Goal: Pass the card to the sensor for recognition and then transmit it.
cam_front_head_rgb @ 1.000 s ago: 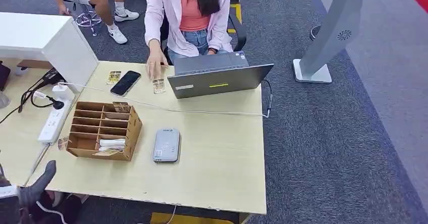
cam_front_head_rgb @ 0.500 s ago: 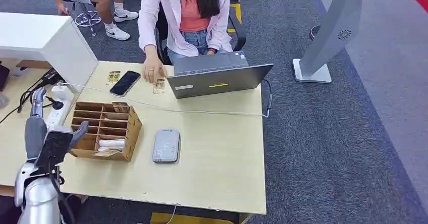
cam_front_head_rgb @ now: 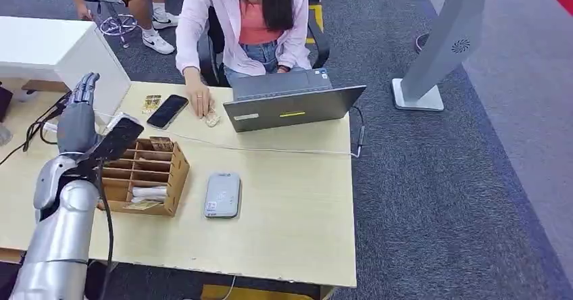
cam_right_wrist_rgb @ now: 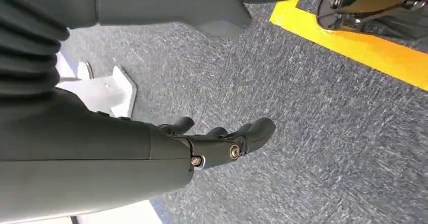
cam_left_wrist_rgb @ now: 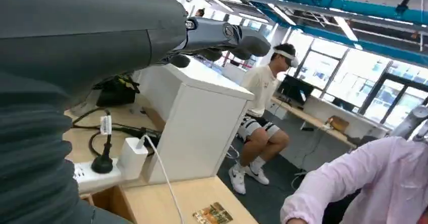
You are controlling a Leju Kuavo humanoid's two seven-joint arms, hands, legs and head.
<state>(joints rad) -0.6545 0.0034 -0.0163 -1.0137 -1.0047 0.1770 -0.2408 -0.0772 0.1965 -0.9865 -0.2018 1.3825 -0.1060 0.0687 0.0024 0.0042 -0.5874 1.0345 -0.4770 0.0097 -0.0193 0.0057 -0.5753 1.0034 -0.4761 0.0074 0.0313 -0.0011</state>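
My left hand is raised over the table's left side, next to the wooden card rack, fingers straight and apart, holding nothing. In the left wrist view its fingers stretch out in the air. The grey card sensor lies flat on the table right of the rack. One card lies by a black phone; the left wrist view shows it too. Another card sits under a seated person's hand. My right hand hangs over grey carpet with nothing in it.
A laptop stands at the table's far edge before the person. A white cable crosses the table. A white box and a power strip stand at the left. A grey stand rises from the carpet at the right.
My left arm has risen from the lower left corner to beside the rack, hand pointing up. The person's hand has moved onto the card near the laptop.
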